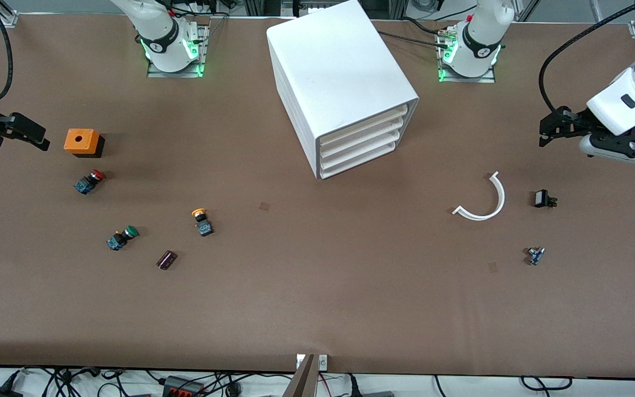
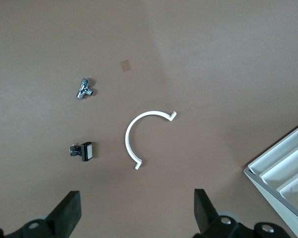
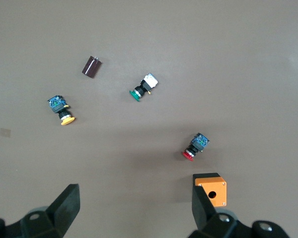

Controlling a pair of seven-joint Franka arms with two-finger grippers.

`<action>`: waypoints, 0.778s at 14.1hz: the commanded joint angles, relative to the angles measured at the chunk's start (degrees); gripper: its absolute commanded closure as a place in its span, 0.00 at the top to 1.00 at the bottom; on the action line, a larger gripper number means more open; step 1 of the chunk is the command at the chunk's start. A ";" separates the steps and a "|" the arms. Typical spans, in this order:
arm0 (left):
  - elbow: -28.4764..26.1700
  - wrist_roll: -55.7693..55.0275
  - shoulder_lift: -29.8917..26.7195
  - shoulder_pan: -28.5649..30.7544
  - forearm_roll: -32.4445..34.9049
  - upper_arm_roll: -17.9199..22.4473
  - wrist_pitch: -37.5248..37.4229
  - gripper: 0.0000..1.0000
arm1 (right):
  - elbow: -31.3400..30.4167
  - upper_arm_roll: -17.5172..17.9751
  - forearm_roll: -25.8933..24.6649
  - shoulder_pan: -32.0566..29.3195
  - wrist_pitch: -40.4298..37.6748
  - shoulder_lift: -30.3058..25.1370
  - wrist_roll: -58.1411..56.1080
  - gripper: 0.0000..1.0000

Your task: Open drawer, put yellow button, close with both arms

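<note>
Opening the drawer (image 1: pixel 362 126) comes first: both grippers, left (image 2: pixel 134 214) and right (image 3: pixel 134 214), hover spread apart over the surface (image 1: pixel 317 298); the yellow button (image 1: pixel 202 220) waits untouched.

brown matte table (image 1: pixel 317 309), cables (image 1: pixel 196 383) tangled along its near edge.

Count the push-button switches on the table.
3, all toward the right arm's end: the red-capped button just nearer the camera than the orange box, the green-capped button nearer still, the yellow button closest to the cabinet.
</note>
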 commanded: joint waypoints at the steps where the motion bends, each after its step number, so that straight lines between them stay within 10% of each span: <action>1: 2.03 -0.57 0.92 -0.25 0.84 -0.17 -1.37 1.00 | -0.59 0.25 -0.32 -0.13 0.62 -0.40 -0.50 1.00; 11: 2.03 -4.61 1.18 -0.51 -0.12 -1.04 -6.80 1.00 | -0.33 0.60 0.73 4.51 2.73 5.91 -0.50 1.00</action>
